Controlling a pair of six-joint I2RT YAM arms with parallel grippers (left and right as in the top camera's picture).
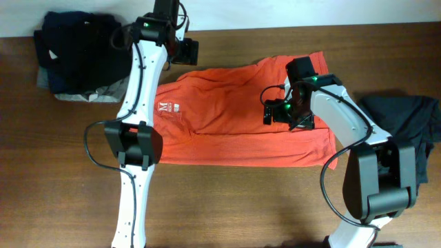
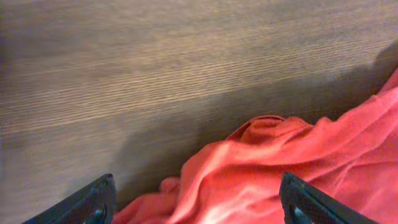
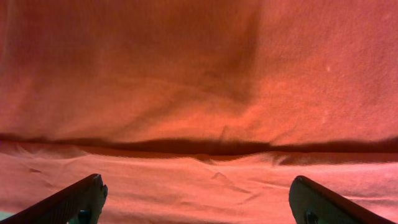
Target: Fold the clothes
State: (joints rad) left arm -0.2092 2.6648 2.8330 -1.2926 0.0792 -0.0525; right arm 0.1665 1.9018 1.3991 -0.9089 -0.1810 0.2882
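Overhead: red-orange T-shirt lies spread mid-surface, running from the left arm across to the right arm, with the white lettering at the left-arm end. It isn't flat: a long crease runs along its length. The left jaws sit at the shirt's far edge near that end. Left wrist view shows the fingertips spread wide, rumpled cloth between and below them and bare wood beyond, nothing gripped. The right jaws hang over the other half of the shirt. Right wrist view shows the fingertips wide apart with a shadowed fold edge crossing the cloth just ahead, nothing held. Can't tell whether either set touches the fabric. A pile of navy and grey garments sits in the far corner by the left arm, clear of the shirt. A charcoal-black garment lies on the right arm's side, partly hidden behind that arm.
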